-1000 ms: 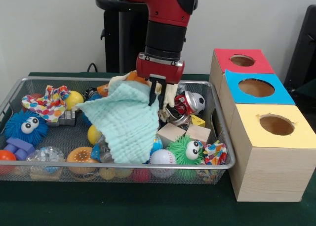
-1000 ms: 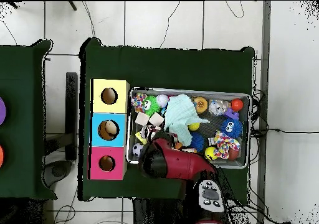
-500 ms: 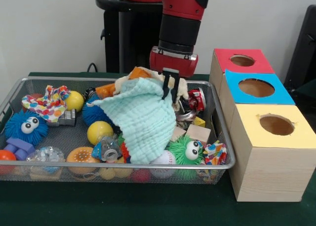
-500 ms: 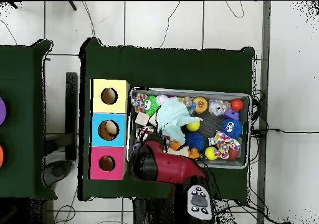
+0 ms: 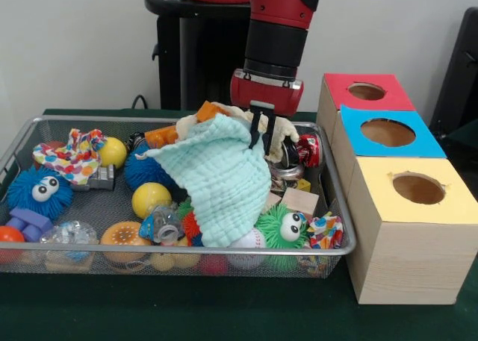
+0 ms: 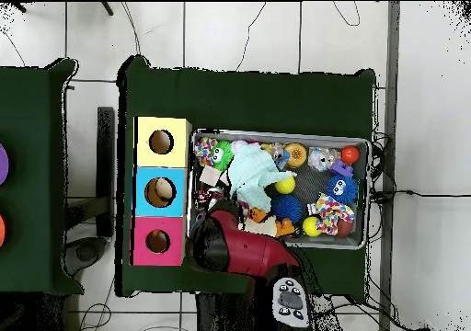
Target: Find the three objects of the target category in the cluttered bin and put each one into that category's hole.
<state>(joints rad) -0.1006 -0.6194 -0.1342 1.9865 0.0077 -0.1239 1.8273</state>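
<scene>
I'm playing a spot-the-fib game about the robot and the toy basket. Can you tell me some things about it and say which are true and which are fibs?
1. The gripper is holding a mint green cloth. True.
2. The cloth lies flat on the table. False: it hangs from the gripper over the wire basket.
3. The nearest box has a yellow top. True.
4. The fuzzy green toy with eyes is inside the red box. False: it sits in the basket.

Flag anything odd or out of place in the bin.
The gripper holds the mint cloth by one corner; the rest drapes over toys in the wire bin, partly hiding them. Nothing has spilled outside.
</scene>
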